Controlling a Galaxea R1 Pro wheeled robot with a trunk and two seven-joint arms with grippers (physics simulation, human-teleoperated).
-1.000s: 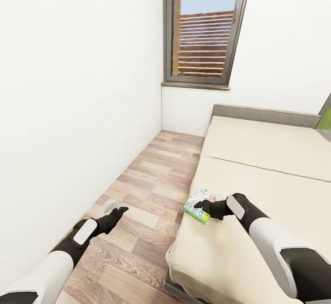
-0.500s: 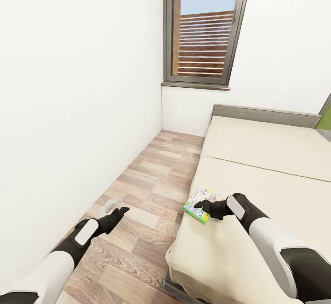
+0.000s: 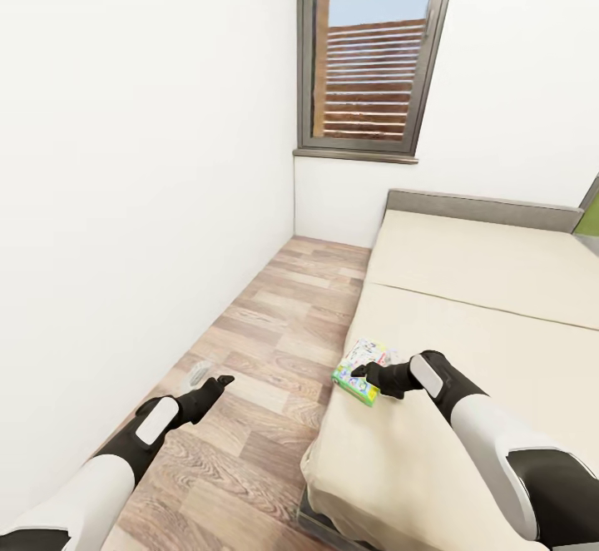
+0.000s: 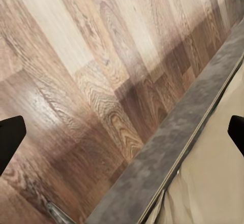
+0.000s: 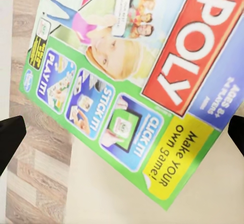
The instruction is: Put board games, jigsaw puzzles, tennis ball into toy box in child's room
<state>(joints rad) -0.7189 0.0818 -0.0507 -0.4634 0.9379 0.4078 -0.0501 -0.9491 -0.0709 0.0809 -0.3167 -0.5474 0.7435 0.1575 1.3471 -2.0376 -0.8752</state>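
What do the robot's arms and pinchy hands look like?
Both arms are smooth white tubes with black joints. Each black wrist has a pale grey rounded patch. The left gripper and right gripper are black, with two short pointed fingers each. No cables show.

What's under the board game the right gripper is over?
The board game lies flat on the bed near its edge, floor beside it. The right gripper hovers open above. Anything beneath the box is covered.

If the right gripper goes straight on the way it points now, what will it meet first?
Most likely the board game lying at the bed's edge: the right gripper looks open just above its printed lid, though the remaining gap is hard to judge.
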